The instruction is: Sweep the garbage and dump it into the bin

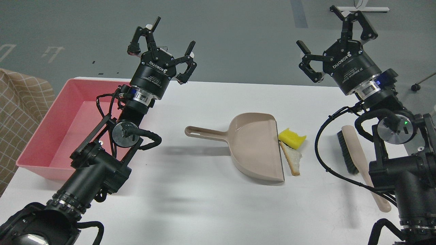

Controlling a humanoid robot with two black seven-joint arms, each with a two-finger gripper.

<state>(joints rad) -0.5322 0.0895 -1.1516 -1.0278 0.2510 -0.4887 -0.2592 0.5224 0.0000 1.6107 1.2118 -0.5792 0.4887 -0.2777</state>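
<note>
The garbage lies on the white table at the open edge of a beige dustpan (253, 146): a yellow spongy chunk (292, 138) and a white bread slice (292, 159) with brown crust just below it. The pink bin (47, 129) stands at the table's left side. A brush (357, 156) with dark bristles and a beige handle lies at the right, partly behind my right arm. My left gripper (162, 47) is open and empty, raised above the table's far edge beside the bin. My right gripper (332, 37) is open and empty, raised at the far right.
A checked beige cloth (17, 112) hangs left of the bin. The table's far edge runs behind both grippers, with grey floor beyond. My arms cover the front left and front right corners of the table.
</note>
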